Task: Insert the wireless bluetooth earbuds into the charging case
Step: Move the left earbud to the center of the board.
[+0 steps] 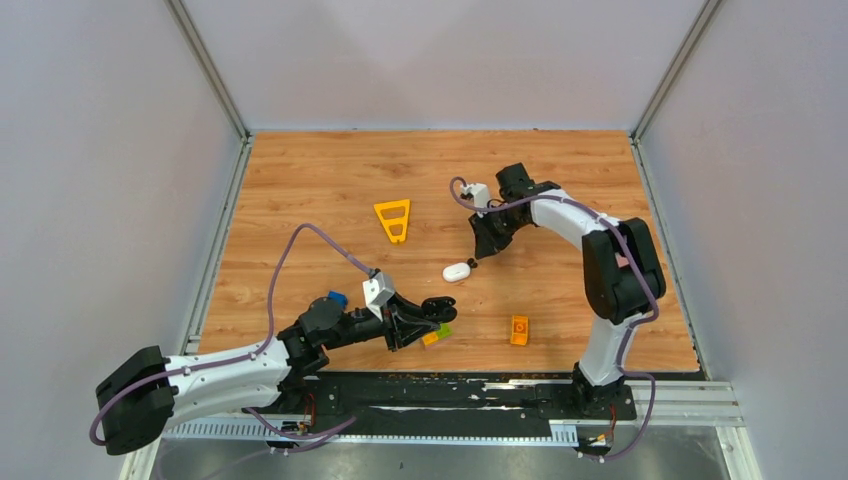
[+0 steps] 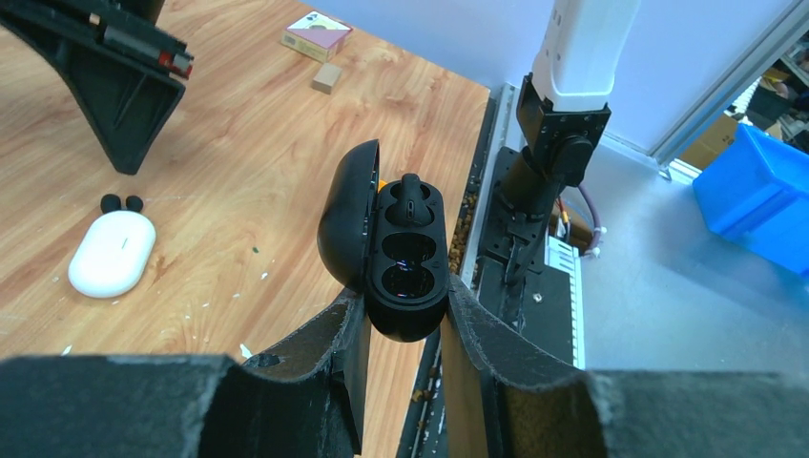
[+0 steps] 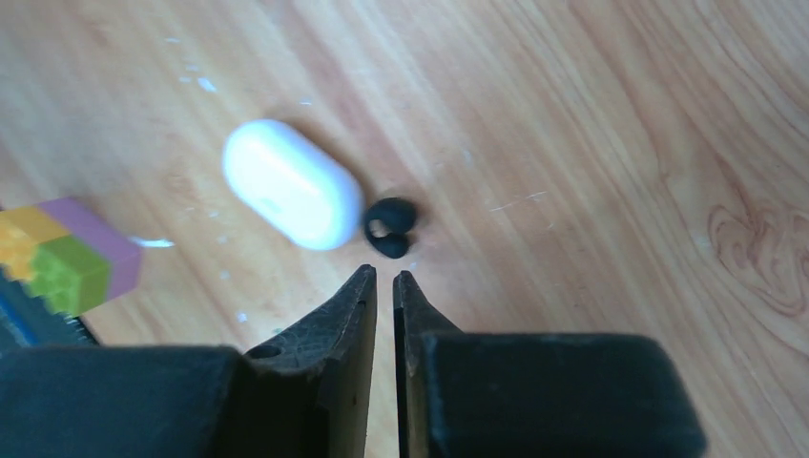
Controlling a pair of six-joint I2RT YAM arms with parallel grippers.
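My left gripper (image 2: 401, 298) is shut on a black clamshell charging case (image 2: 405, 258), held up with its lid open. One black earbud (image 2: 410, 197) sits in its upper well; the lower wells show empty. In the top view this gripper (image 1: 440, 310) is low, near the front edge. A closed white oval case (image 1: 456, 271) lies mid-table, also seen in the left wrist view (image 2: 112, 253) and the right wrist view (image 3: 291, 183). A small black earbud (image 3: 389, 227) with two rounded ends lies touching its side. My right gripper (image 3: 383, 279) hovers just short of that earbud, shut and empty.
A yellow triangular frame (image 1: 392, 220) lies at the back centre. An orange brick (image 1: 519, 329) sits front right, a yellow-green brick (image 1: 436, 337) under my left gripper. A multicoloured brick (image 3: 67, 262) shows left of the white case. The table's front rail (image 1: 450, 385) is close.
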